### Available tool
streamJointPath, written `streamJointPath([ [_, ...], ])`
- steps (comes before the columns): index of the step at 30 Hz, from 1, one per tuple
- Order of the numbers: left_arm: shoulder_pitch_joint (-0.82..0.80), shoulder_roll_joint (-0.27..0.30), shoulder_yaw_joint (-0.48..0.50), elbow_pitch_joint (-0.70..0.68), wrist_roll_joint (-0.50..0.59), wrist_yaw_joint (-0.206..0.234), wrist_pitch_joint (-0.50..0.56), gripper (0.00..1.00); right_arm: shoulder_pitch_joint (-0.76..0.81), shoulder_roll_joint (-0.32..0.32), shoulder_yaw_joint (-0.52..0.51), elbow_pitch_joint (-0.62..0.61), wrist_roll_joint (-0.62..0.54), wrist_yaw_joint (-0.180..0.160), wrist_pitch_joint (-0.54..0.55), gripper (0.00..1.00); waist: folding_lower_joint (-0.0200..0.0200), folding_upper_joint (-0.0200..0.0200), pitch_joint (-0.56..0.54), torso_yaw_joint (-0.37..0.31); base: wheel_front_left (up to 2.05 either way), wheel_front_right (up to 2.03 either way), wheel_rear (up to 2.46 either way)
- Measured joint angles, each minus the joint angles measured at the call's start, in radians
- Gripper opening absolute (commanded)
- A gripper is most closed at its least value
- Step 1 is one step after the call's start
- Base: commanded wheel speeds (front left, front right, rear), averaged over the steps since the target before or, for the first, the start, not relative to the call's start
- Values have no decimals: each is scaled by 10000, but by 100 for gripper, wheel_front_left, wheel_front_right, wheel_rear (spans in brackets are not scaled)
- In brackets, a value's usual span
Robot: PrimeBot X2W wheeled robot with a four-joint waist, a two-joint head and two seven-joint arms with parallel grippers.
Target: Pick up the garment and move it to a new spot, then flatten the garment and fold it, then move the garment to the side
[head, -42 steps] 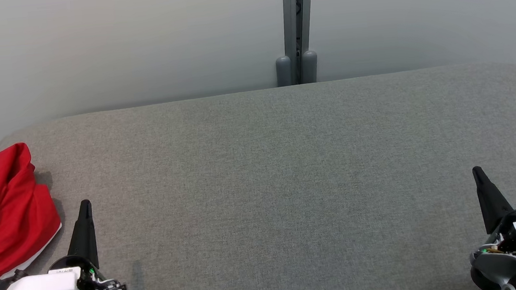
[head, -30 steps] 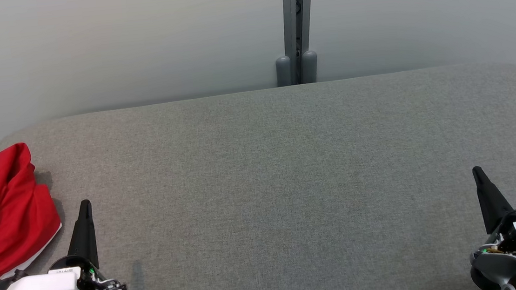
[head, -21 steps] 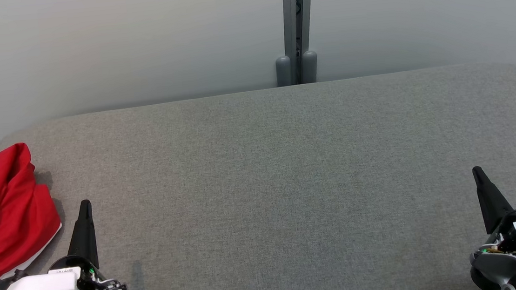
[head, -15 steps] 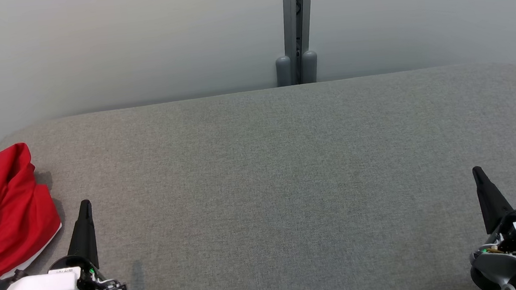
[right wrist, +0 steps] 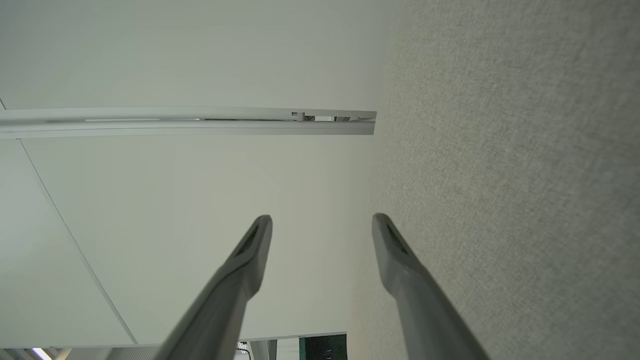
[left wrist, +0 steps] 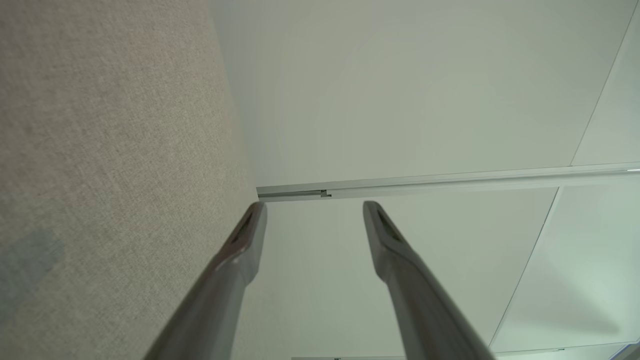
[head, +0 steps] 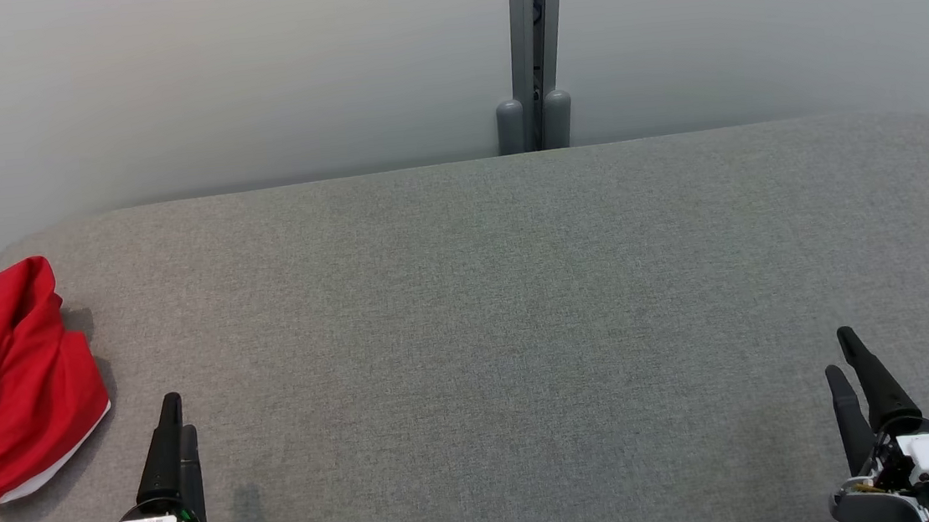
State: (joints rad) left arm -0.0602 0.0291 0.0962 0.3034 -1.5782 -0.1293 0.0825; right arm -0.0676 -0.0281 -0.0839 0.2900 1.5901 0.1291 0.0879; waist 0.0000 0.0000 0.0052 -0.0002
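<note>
We see the red garment (head: 14,393) crumpled at nine o'clock on the grey worktop (head: 476,294); left claw (head: 178,412) and right claw (head: 837,350) (seven and five o'clock) stand spread.

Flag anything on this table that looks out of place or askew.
The red garment, white-trimmed, lies crumpled in a heap at the far left edge of the grey table, neither flattened nor folded. Nothing else stands out.

Grey fabric-covered surface (head: 469,311) with rounded far corners; a crumpled red garment (head: 14,393) with white trim lies at its left edge.
</note>
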Motion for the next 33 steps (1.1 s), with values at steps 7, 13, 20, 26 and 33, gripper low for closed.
streamJointPath([
  [7,-22,40,-36,63,1193,0,-336,100,-72,-171,303,-8,-798,0,-366,100,0,0,14,-1,0,0,0],
  [13,-66,58,-73,109,2608,0,-587,100,-196,-249,435,2,-1925,0,-623,100,0,0,22,-4,0,0,0],
  [20,-84,69,-117,157,4243,0,-874,100,-262,-299,646,79,-3402,0,-901,100,0,0,16,-17,0,0,0],
  [26,-103,69,-159,286,5490,81,-1110,100,-322,-341,826,182,-4579,0,-1129,100,0,0,16,-36,0,0,0],
  [33,-147,111,-349,495,6849,270,-1360,100,-462,-372,1001,407,-5871,0,-1402,100,0,0,30,-47,0,0,0],
])
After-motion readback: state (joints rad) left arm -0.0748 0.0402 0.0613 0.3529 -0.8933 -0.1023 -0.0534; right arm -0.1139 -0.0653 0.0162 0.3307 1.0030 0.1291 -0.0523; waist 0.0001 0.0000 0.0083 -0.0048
